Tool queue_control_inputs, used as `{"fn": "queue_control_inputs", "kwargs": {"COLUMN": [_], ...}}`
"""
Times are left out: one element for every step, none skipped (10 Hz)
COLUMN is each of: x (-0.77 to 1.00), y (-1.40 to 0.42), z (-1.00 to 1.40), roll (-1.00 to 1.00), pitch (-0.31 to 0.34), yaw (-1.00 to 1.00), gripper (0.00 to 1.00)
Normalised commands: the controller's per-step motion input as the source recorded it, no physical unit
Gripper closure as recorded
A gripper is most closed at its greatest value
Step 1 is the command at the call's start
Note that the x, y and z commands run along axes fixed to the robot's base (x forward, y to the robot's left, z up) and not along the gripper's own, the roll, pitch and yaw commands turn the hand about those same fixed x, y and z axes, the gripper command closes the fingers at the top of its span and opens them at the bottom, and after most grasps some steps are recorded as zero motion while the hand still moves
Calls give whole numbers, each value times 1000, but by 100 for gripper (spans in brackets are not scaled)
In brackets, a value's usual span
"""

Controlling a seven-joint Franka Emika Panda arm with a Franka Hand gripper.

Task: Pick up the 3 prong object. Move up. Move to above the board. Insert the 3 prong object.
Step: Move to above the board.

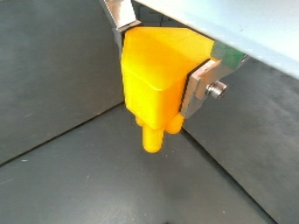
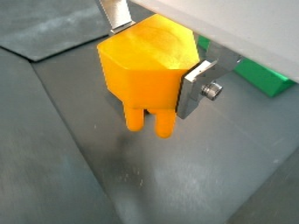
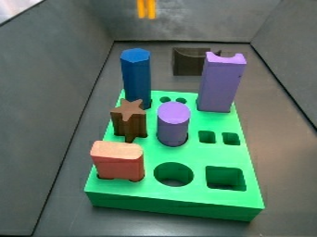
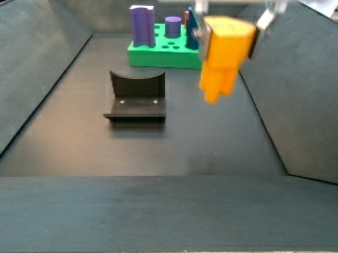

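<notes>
1. The 3 prong object is pinched between the silver fingers of the gripper; the jaws are closed on its sides in both wrist views.
2. The object is held upright, prongs pointing down, clear of the dark desk.
3. In a side view the object is seen hanging in the air, beside the fixture and nearer the camera than the board.
4. In a side view only the prongs are visible at the upper edge, well beyond the board.
5. The board is loaded with a blue prism, a purple cylinder, a purple block, a brown star and a pink block.
</notes>
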Motion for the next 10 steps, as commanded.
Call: {"fn": "queue_control_inputs", "kwargs": {"x": [195, 176, 158, 139, 117, 98, 61, 43, 22, 16], "y": [-160, -147, -130, -115, -102, -86, -59, -47, -30, -25], "z": [1000, 1000, 1000, 1000, 1000, 1000, 866, 767, 570, 418], "roll": [91, 91, 82, 79, 86, 92, 96, 96, 91, 86], "pitch": [105, 105, 102, 100, 100, 103, 103, 101, 96, 94], "yaw": [33, 30, 29, 27, 26, 27, 29, 30, 29, 31], "gripper": [100, 100, 100, 100, 100, 100, 100, 100, 100, 100]}}
